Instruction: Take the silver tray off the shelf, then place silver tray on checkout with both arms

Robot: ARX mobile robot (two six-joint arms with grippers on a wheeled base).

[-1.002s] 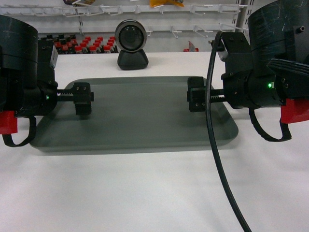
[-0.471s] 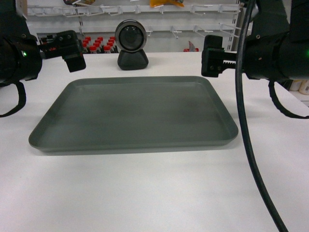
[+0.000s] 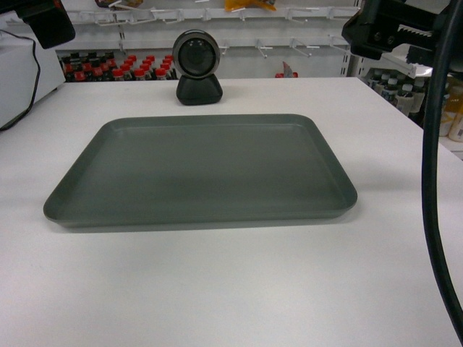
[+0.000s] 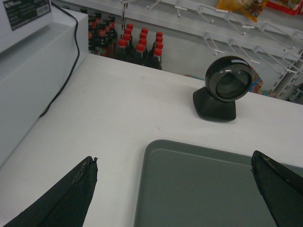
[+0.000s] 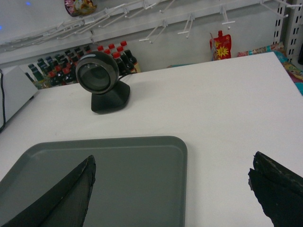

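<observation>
Head view, far left: a white box [image 3: 18,72] sits on the checkout's [image 3: 217,289] left edge with a black cable [image 3: 29,87] running down its side. Above it, in the top left corner, only a black piece of the left gripper [image 3: 47,22] shows, lifted well clear of the tabletop; this view alone does not show how its jaws stand. In the left wrist view the left gripper [image 4: 175,189] has its two dark fingers [image 4: 71,194] spread wide with nothing between them, the tray's far-left corner below and ahead of them.

The tray [image 3: 202,170] lies flat on the white checkout, in the middle of the tabletop, all four rounded corners resting on it and nothing in it. Neither gripper touches it. Just behind its far rim stands the round black-and-silver scanner [image 3: 197,65], apart from the tray, lens facing the robot. Behind the checkout are white shelves [image 3: 253,22] with wire hooks and, lower down, a row of dark red-capped bottles [image 3: 130,69].

To the right, the right gripper [image 3: 383,29] is in the top right corner, raised high and off to the side of the tray, with a thick black hose [image 3: 434,181] hanging down the right edge. The right wrist view shows the right gripper [image 5: 173,194] released too: fingers [image 5: 61,198] wide apart, empty, the tray's far-right corner and bare tabletop visible between them.
</observation>
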